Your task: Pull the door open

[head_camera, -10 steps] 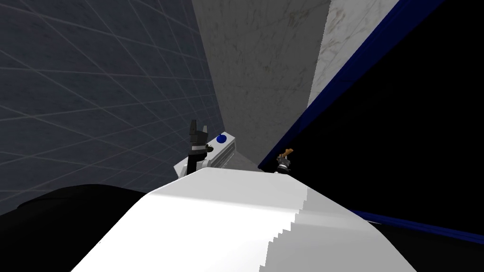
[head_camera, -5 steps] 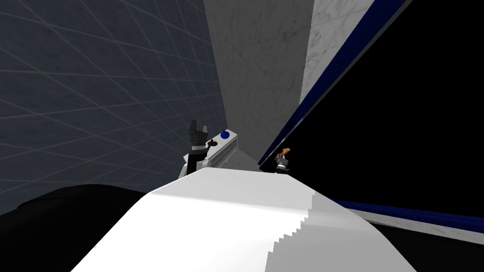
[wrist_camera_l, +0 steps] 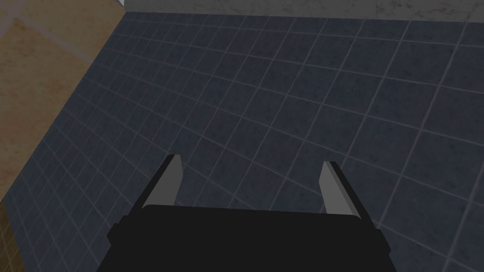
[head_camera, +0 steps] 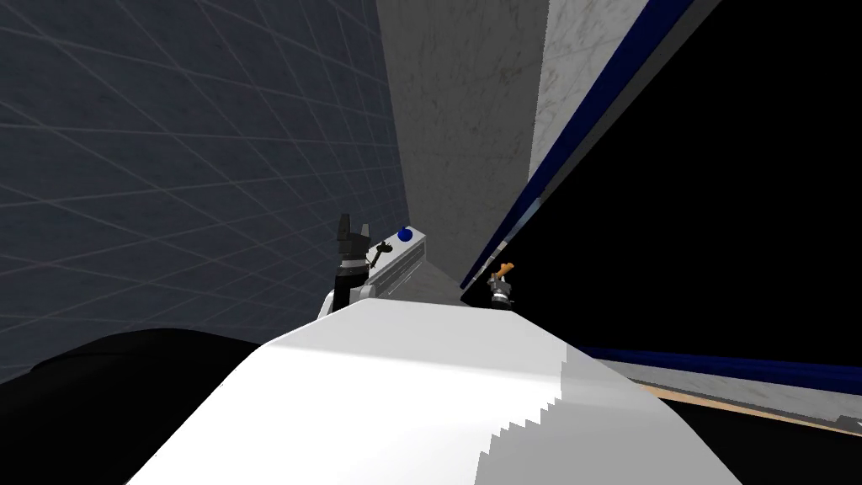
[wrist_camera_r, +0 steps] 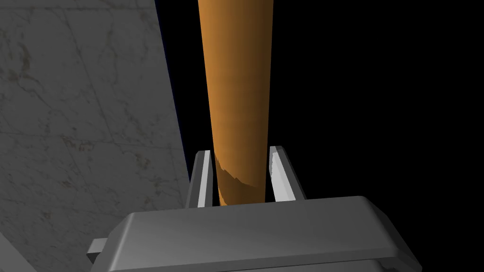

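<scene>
The door shows as a dark blue edge (head_camera: 581,126) running steeply up the right of the head view, with a black area beyond it. Its orange lever handle (head_camera: 506,269) sticks out just above my chest. My right gripper (head_camera: 502,285) is shut on that handle. In the right wrist view the orange handle (wrist_camera_r: 236,94) runs up between the fingers of the right gripper (wrist_camera_r: 238,153), which press both its sides. My left gripper (head_camera: 353,231) is raised on the left and stands open with nothing in it (wrist_camera_l: 250,165), in front of dark tiles.
A dark blue-grey tiled wall (head_camera: 168,168) fills the left. A grey marbled wall (head_camera: 454,126) stands ahead. A white fixture (head_camera: 396,269) with a blue knob (head_camera: 405,235) sits close beside the left arm. A tan floor strip (head_camera: 715,402) shows at the lower right.
The whole head picture has shifted, so I have moved. The blue door edge stands steeper and a tan strip has appeared at the lower right. My right gripper keeps its hold on the handle.
</scene>
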### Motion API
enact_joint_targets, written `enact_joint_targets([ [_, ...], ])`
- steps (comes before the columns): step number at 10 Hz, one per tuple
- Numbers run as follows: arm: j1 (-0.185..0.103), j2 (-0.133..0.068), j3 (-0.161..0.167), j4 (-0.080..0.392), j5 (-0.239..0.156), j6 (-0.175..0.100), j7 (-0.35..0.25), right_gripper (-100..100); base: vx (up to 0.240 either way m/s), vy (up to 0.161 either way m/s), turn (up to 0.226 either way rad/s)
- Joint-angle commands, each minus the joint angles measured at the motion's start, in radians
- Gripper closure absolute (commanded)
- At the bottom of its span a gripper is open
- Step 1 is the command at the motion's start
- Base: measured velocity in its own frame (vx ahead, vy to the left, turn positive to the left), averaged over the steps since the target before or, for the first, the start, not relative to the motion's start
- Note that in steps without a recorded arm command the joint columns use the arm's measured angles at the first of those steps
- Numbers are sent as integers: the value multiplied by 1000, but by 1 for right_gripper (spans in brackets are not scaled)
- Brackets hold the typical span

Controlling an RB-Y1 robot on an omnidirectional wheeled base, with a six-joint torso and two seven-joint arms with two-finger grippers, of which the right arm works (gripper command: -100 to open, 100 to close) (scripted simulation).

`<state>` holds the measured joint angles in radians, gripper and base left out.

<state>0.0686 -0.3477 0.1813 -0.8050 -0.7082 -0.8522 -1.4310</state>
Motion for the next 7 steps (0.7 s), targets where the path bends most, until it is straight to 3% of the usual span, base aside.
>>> enact_joint_targets([
  [1, 10, -7, 21, -4, 9, -3, -16, 100, -234, -27, 78],
  [6, 32, -40, 80, -29, 35, -13, -60, 100, -211, -4, 64],
  [7, 25, -39, 71, -27, 31, -11, -54, 100, -109, -8, 28],
])
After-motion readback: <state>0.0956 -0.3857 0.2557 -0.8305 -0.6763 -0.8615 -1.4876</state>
